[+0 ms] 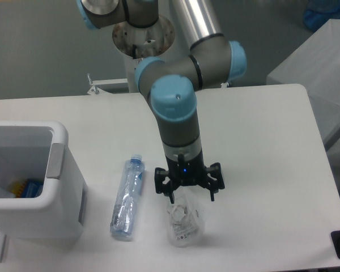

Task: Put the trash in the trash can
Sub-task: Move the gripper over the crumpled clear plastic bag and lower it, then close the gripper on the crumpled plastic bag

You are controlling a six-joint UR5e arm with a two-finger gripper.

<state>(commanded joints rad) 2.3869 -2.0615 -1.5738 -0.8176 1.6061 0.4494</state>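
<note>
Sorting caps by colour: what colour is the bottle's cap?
Blue, on the bottle in the fixed camera view.

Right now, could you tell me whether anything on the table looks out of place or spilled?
Nothing is spilled. Two pieces of trash lie loose on the table rather than in the white bin: a capped bottle on its side and a small bag, with the open gripper over the bag.
</note>
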